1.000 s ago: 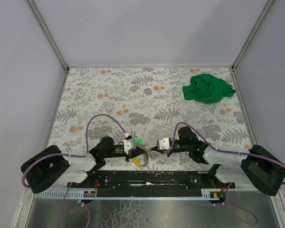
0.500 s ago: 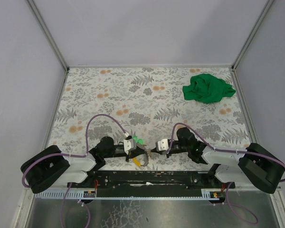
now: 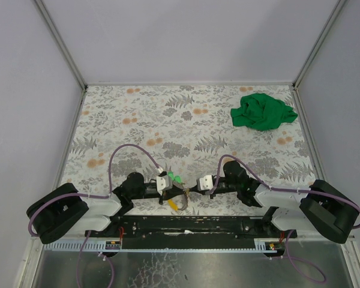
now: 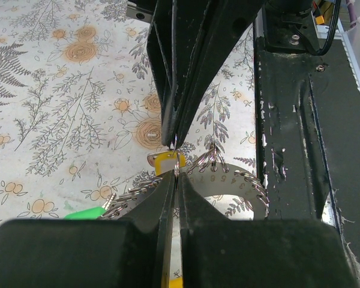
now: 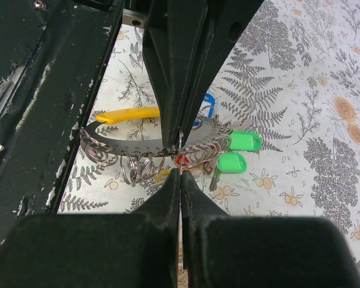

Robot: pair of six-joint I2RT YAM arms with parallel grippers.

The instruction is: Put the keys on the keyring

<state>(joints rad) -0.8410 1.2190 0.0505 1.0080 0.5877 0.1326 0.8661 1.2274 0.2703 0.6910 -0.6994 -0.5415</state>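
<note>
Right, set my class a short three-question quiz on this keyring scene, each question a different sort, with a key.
1. Open or shut: how do the left hand and the right hand stand?
2. True or false: the green cloth lies well apart from both hands.
3. How many bright green key tags show in the right wrist view? A one, B two, C four.

Key: 1 shut, both. 2 true. 3 B.

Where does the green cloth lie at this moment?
In the top view the green cloth lies bunched at the far right of the table, close to the right wall.
</note>
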